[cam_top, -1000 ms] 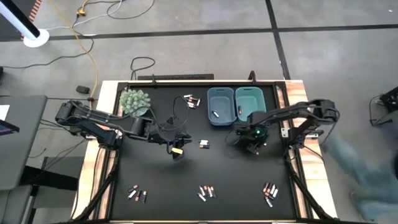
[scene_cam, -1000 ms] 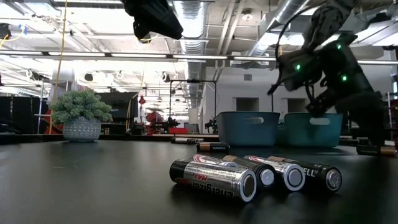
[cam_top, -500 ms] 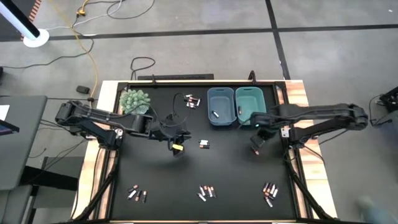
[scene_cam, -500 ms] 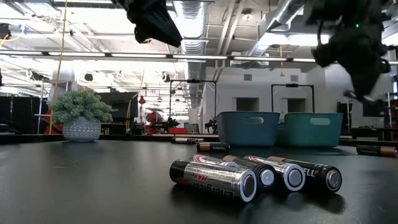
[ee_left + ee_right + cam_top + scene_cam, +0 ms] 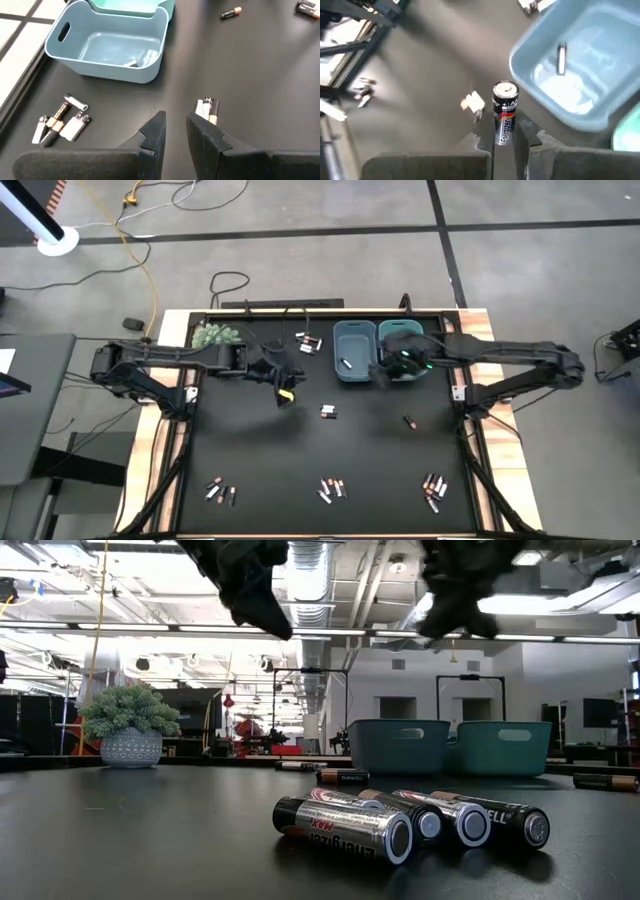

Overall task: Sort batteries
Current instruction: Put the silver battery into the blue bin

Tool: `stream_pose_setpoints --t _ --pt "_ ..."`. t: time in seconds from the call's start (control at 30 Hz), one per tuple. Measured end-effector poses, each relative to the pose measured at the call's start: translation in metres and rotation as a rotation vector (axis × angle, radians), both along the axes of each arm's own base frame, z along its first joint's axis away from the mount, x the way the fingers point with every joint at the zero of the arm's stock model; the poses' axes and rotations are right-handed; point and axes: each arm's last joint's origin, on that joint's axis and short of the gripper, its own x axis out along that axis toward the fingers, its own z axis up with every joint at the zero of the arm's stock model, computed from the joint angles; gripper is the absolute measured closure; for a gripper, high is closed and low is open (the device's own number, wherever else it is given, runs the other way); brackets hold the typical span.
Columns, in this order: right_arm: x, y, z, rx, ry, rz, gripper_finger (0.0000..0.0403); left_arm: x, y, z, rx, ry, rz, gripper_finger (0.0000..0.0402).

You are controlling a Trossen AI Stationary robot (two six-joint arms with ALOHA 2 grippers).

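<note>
Silver-and-black battery [image 5: 505, 112] is being clamped upright between the nearly closed fingers of the right gripper [image 5: 398, 367], carried near the blue bins [image 5: 354, 350]. A slip is being risked by that narrow end-on pinch. The left gripper [image 5: 175, 131] is being held slightly parted and empty above scattered batteries [image 5: 206, 108].

Black table [image 5: 250, 450], scattered batteries [image 5: 331, 488], two blue bins [image 5: 355, 350], potted plant [image 5: 215, 336]
</note>
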Motion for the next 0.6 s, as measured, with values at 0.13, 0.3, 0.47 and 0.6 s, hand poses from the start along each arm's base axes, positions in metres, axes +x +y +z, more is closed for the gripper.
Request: stream_pose_setpoints --t 0.13,0.3,0.47,0.6 --pt "0.039 -0.022 -0.002 -0.057 0.07 0.026 0.036 -0.003 0.013 -0.002 0.005 0.029 0.0 0.0331" --pt "0.08 -0.057 -0.016 -0.065 0.185 0.008 0.036 -0.014 0.027 -0.005 0.017 0.112 -0.004 0.0331" --pt "0.101 -0.091 -0.045 0.004 0.386 -0.037 0.036 -0.03 0.044 0.0 0.034 0.159 0.03 0.0331" --pt "0.108 -0.112 -0.075 0.052 0.508 -0.058 0.036 -0.045 0.056 0.009 0.071 0.148 0.055 0.0331"
